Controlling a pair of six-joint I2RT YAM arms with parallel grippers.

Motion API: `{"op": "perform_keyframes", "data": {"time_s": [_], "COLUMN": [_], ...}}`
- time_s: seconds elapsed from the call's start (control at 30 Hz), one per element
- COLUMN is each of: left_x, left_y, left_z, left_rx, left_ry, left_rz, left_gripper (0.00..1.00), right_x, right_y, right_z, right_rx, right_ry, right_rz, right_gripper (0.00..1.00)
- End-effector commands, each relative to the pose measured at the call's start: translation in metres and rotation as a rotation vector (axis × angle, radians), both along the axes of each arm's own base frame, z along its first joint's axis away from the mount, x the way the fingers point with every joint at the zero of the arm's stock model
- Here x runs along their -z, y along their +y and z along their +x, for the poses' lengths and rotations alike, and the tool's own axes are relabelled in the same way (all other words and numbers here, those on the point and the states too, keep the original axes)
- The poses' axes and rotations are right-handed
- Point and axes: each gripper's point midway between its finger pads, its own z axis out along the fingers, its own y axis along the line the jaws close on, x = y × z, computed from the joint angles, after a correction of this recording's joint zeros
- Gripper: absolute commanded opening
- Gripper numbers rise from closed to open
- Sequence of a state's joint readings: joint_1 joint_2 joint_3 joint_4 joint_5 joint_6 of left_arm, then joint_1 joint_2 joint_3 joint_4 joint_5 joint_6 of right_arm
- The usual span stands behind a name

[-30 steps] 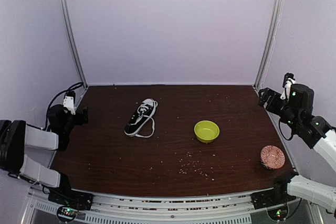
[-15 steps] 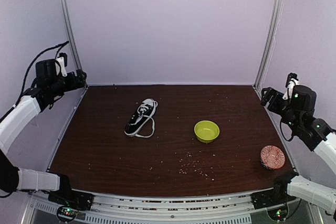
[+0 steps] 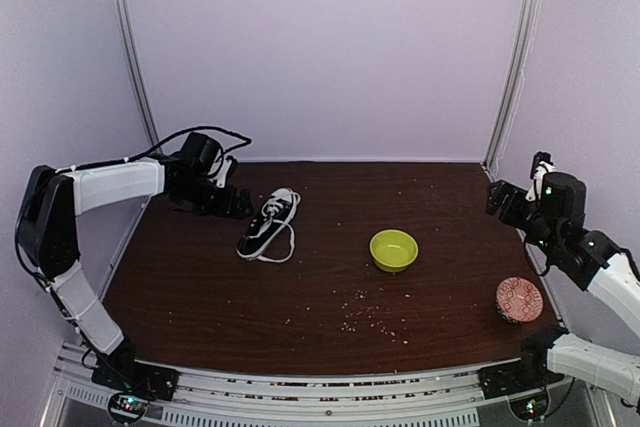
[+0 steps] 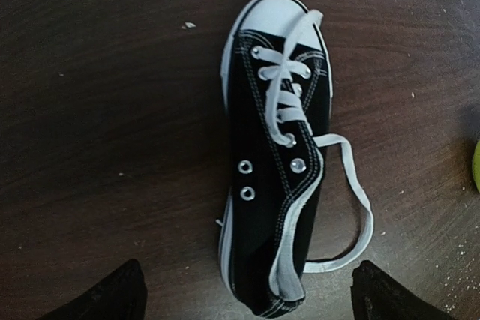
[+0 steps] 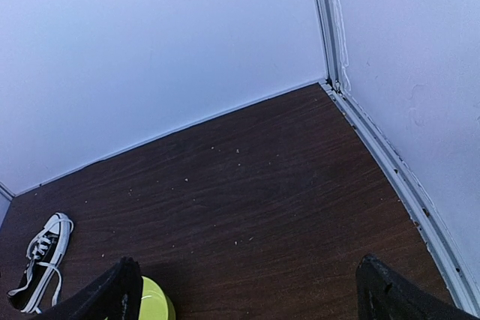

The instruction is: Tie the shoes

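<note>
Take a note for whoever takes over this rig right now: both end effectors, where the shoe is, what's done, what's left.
Left end effector: open, empty, close to the sneaker, on its left side.
Right end effector: open, empty, at the table's right edge, well away from the sneaker.
Sneaker: lying back-left on the table, toe toward the rear wall.
Done: left gripper brought to the sneaker, nothing grasped yet. The laces are untied, with one looping onto the table.
Left: grasp the laces and tie the bow.
</note>
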State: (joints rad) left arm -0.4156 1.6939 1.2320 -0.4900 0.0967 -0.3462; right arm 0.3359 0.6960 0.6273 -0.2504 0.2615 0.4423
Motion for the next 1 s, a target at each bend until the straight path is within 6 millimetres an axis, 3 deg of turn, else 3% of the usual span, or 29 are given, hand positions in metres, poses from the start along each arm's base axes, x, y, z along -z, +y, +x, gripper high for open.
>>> {"op": "perform_keyframes", "data": {"time_s": [0.0,0.17,0.27,0.33,0.4,0.6,0.67,0.73,0.8,0.87,0.97], "left_x": [0.022,0.045,0.048,0.048,0.050,0.058,0.058,0.058,0.059,0.060,0.062], "left_y": [-0.024,-0.019,-0.023,-0.024,-0.024,-0.030,-0.031,-0.032,-0.033,-0.033,-0.033], "left_z": [-0.013,-0.027,-0.031,-0.031,-0.032,-0.037,-0.036,-0.035,-0.034,-0.035,-0.037], "left_rx": [0.071,0.071,0.098,0.102,0.100,0.117,0.124,0.126,0.125,0.120,0.119], "left_ry": [0.081,0.123,0.130,0.129,0.137,0.165,0.166,0.162,0.167,0.175,0.198], "left_rz": [0.009,0.059,0.049,0.052,0.056,0.049,0.046,0.047,0.045,0.047,0.048], "left_gripper": [0.98,0.92,0.66,0.55,0.52,0.59,0.49,0.32,0.23,0.25,0.43], "right_x": [0.007,0.010,0.013,0.016,0.017,0.018,0.017,0.018,0.017,0.018,0.019], "right_y": [0.002,0.006,0.008,0.010,0.012,0.011,0.011,0.011,0.010,0.008,0.007], "right_z": [0.001,0.003,0.004,0.006,0.007,0.005,0.004,0.003,0.002,0.002,0.001], "right_rx": [-0.006,-0.022,-0.028,-0.036,-0.043,-0.045,-0.044,-0.044,-0.043,-0.034,-0.026], "right_ry": [0.001,0.002,0.003,0.011,0.016,0.020,0.016,0.017,0.015,0.018,0.017], "right_rz": [0.014,0.027,0.038,0.044,0.048,0.043,0.043,0.045,0.045,0.044,0.041], "right_gripper": [1.00,1.00,1.00,1.00,1.00,1.00,0.99,0.99,1.00,0.99,0.99]}}
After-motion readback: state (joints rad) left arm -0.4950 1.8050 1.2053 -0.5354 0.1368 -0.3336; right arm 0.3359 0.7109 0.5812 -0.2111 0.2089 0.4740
